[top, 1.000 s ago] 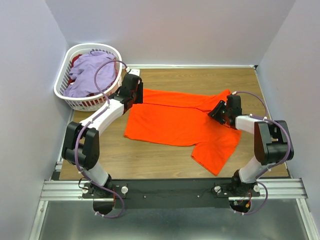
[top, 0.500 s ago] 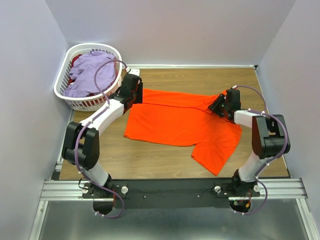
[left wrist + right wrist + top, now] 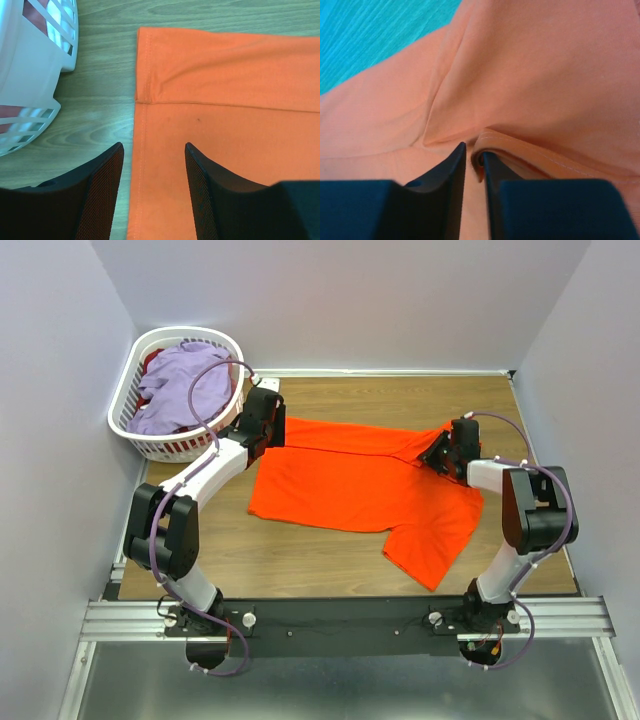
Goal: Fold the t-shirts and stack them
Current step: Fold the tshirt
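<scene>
Three t-shirts show: one orange t-shirt (image 3: 350, 485) lies spread on the table (image 3: 300, 560), and one lavender and one red t-shirt sit heaped in the single white laundry basket (image 3: 122, 410). The left gripper (image 3: 152, 150) stands spread over the orange shirt's left hem; the right gripper (image 3: 473, 156) pinches a stitched fold at its far right edge.
</scene>
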`<control>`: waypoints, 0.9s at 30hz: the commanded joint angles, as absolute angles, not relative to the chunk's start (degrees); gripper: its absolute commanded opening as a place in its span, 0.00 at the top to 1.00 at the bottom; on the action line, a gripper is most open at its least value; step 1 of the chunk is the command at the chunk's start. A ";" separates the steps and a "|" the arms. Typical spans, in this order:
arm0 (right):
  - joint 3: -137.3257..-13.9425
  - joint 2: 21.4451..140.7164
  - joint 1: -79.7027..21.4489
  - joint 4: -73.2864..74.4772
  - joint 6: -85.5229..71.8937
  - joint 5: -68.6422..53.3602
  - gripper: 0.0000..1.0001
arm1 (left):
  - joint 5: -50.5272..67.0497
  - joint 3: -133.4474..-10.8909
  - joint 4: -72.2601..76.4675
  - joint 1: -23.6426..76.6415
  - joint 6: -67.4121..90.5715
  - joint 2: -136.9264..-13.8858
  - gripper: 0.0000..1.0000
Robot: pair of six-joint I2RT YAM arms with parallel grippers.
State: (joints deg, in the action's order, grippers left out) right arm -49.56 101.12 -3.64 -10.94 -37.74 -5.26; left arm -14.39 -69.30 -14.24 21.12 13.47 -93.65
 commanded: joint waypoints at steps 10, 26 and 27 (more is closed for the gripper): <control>-47.90 95.10 -3.69 -6.77 -44.11 -8.61 0.98 | -14.77 -69.79 -14.15 21.45 13.18 -91.58 0.39; -45.70 94.48 -10.10 -4.57 -53.52 -3.35 0.98 | -13.62 -70.14 -14.85 21.62 12.92 -92.02 0.39; -45.79 94.66 -10.54 -4.48 -53.61 -2.82 0.97 | -13.62 -70.14 -14.85 21.71 12.92 -92.11 0.40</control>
State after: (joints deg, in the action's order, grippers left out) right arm -46.44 95.42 -8.64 -6.26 -50.92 -6.63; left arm -14.33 -69.30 -14.35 21.15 13.41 -93.65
